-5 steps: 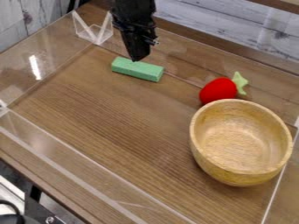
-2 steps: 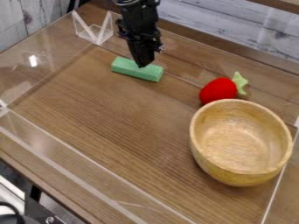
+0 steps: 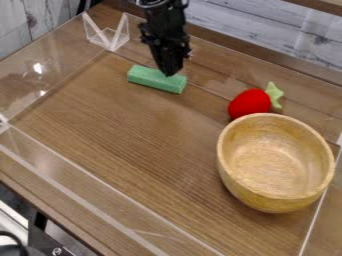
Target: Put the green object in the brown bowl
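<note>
Claw first: you have it pointing steeply down over the far-left part of the bench, its dark tips right at the top face of the green object. The fingers look drawn close together, nearly clenched, but you cannot tell from this angle whether they actually grip the block or only press against it. The block lies flat on the wood, near the far edge and toward the left corner, its long side running slantwise; the claw covers its far middle part.

Your brown bowl sits upright near the right edge, toward the near side, well apart from the block. Its inside shows bare wood grain.

Between the two, closer to the bowl, you see the red strawberry-like toy with its green top turned to the right; it rests just beyond the bowl's far rim, not touching it as far as you can make out.

Clear plastic walls stand along the edges of the bench.
</note>
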Action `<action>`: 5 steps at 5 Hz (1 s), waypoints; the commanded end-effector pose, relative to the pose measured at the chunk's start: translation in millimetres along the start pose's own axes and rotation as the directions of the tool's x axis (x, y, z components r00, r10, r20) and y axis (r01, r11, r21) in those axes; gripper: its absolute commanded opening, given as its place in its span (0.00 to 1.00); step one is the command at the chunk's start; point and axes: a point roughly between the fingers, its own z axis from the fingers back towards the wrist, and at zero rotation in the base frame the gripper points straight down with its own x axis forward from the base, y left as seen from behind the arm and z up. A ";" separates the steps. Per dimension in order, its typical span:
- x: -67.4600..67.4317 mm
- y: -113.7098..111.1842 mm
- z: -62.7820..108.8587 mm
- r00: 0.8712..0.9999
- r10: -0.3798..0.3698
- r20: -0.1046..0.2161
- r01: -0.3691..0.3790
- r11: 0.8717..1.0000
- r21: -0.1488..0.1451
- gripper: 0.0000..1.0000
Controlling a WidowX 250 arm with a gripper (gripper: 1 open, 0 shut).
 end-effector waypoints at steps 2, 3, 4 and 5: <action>15.5 6.4 13.8 0.994 -0.091 0.057 0.090 0.996 0.020 0.00; 16.3 7.0 25.5 0.996 -0.066 0.063 0.065 0.998 0.021 0.00; 17.7 8.9 36.5 0.997 -0.039 0.067 0.037 0.999 0.023 0.00; 16.2 17.8 35.9 0.996 -0.066 0.063 0.066 0.998 0.013 0.00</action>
